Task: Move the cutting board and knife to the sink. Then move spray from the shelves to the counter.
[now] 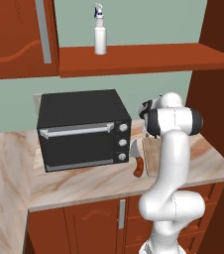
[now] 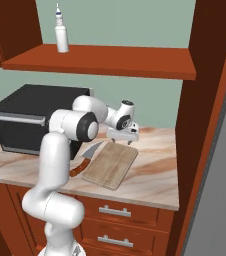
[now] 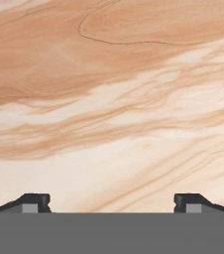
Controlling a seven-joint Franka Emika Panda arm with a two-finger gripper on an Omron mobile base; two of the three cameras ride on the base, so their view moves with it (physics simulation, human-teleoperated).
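The light-brown cutting board lies on the beige marble counter to the right of the black oven. Against its left edge rests the knife, silver blade pointing back, reddish handle toward the front. My gripper hangs just over the board's far end, pointing down, open and empty. In the hand view the gripper has its tips spread wide over veined counter. The white spray stands on the wooden shelves above. The sink is out of view.
A black oven takes up the counter's left part. A tall reddish-brown cabinet side walls off the right. Cabinet doors and drawers sit below the counter edge. Bare counter lies right of the board.
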